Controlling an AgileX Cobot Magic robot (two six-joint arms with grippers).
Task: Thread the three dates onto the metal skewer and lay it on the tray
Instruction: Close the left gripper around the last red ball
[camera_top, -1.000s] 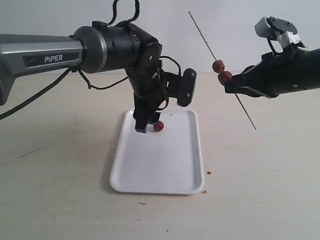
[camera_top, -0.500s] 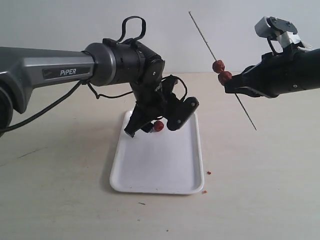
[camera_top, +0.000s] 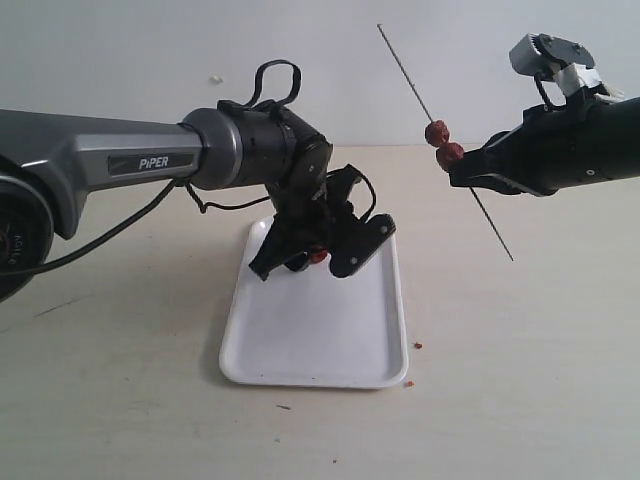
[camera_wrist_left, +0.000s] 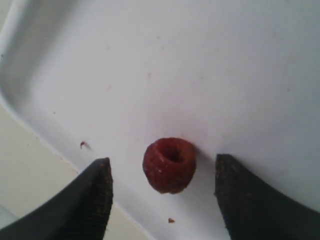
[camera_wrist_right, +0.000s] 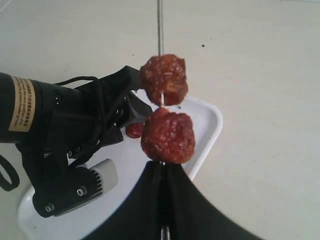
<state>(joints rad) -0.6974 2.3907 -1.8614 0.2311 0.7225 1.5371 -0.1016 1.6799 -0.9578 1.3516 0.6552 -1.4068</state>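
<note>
Hovering low over the flat white rectangular tray (camera_top: 320, 340), the left gripper (camera_wrist_left: 167, 200) has its jaws spread around a single wrinkled dark red date (camera_wrist_left: 170, 165).
Its two dark fingers (camera_wrist_left: 95, 200) flank the date, one on each side, with bare white tray showing between each finger and the fruit, so nothing is gripped. The date lies on the tray near the rim farther from the exterior camera. The right gripper (camera_top: 462, 177) is clamped on the thin, straight, dark grey metal skewer (camera_top: 405, 70), held tilted in the air to the right of the tray, above the pale beige table (camera_top: 520, 400). Two more dark red dates (camera_top: 436, 131) sit threaded on it, touching each other, the lower one just above the closed fingertips. A few reddish crumbs (camera_top: 418, 346) lie on the table beside the tray's right edge.
</note>
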